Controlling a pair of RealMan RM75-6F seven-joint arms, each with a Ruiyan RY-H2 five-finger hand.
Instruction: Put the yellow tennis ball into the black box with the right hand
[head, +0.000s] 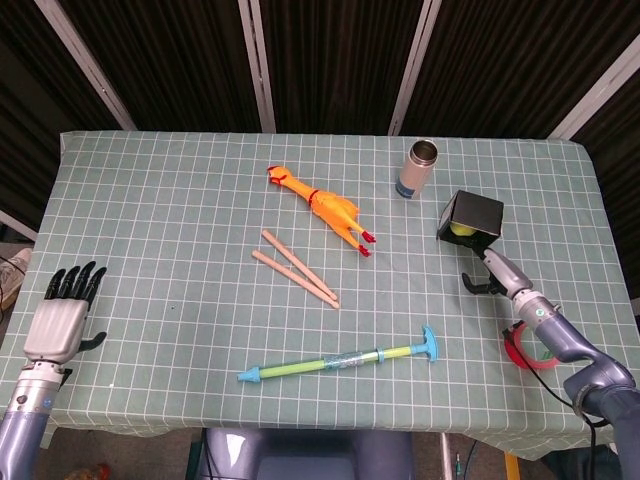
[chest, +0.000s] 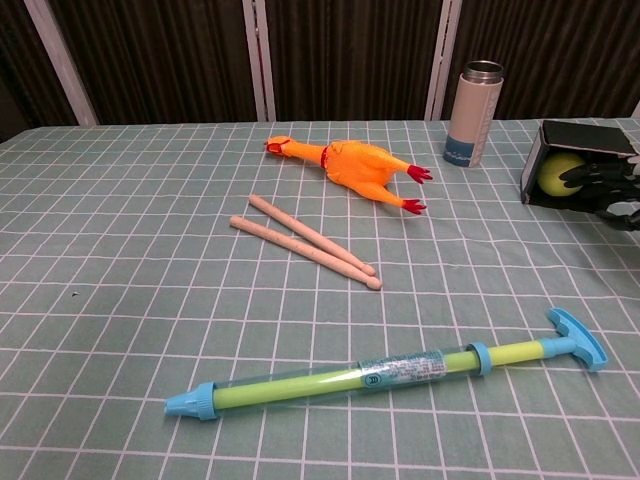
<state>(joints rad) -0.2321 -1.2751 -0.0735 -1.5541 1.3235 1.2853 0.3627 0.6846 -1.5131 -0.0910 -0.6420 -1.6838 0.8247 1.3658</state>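
The yellow tennis ball (head: 460, 230) (chest: 556, 173) lies inside the black box (head: 478, 212) (chest: 585, 140), which lies on its side at the right of the table with its opening towards me. My right hand (head: 492, 272) (chest: 605, 188) is just in front of the opening, fingers stretched out and holding nothing. In the chest view its dark fingertips (chest: 580, 175) lie close beside the ball. I cannot tell whether they touch it. My left hand (head: 58, 315) hovers at the front left edge, fingers spread and empty.
A steel bottle (head: 417, 169) stands behind and left of the box. A rubber chicken (head: 325, 207), two wooden sticks (head: 295, 268) and a blue-green pump toy (head: 340, 361) lie across the middle. A red ring (head: 525, 350) sits by my right forearm.
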